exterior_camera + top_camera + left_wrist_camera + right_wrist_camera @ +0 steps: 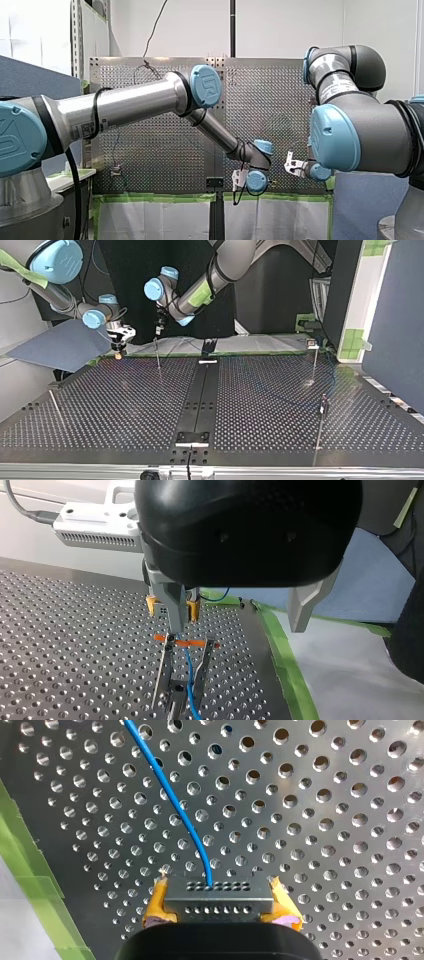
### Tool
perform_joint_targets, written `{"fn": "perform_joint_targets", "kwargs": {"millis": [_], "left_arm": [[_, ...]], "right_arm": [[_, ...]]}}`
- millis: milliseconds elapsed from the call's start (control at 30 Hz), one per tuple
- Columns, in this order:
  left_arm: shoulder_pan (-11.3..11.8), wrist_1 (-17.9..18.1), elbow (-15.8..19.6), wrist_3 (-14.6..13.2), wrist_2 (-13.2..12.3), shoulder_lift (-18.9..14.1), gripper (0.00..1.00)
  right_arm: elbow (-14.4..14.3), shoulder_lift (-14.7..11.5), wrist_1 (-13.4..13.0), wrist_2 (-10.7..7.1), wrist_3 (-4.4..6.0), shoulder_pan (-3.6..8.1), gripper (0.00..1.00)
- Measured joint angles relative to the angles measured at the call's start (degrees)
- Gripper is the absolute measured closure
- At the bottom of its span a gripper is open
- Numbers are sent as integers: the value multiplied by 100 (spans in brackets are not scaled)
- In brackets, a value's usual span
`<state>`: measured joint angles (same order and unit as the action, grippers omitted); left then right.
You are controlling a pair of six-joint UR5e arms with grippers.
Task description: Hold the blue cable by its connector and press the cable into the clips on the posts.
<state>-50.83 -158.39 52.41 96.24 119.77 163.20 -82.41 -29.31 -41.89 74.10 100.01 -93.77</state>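
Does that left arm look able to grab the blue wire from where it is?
Probably not. My left gripper is open and the blue cable runs just ahead of it, by one finger, but with the orange-banded metal clip in between. My right gripper holds only the connector.

Cannot follow the blue cable (170, 795) to its far end: cut by the right wrist view's edge. Cannot see the connector (218, 901) whole behind my right gripper's (218, 890) black body. In the top view, cannot pick out the cable anywhere near the thin posts (158, 354), far left and right: too fine.
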Motion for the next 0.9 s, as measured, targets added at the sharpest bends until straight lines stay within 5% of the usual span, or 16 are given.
{"fn": "perform_joint_targets", "kwargs": {"millis": [400, 900], "left_arm": [[-25, -20, 300, 0, 206, -369, 0], [-211, 718, 1082, -60, 185, -1152, 0]], "right_arm": [[-1, 0, 4, 0, -3, 0, 100], [-1, -1, 4, 0, -16, -8, 100]]}}
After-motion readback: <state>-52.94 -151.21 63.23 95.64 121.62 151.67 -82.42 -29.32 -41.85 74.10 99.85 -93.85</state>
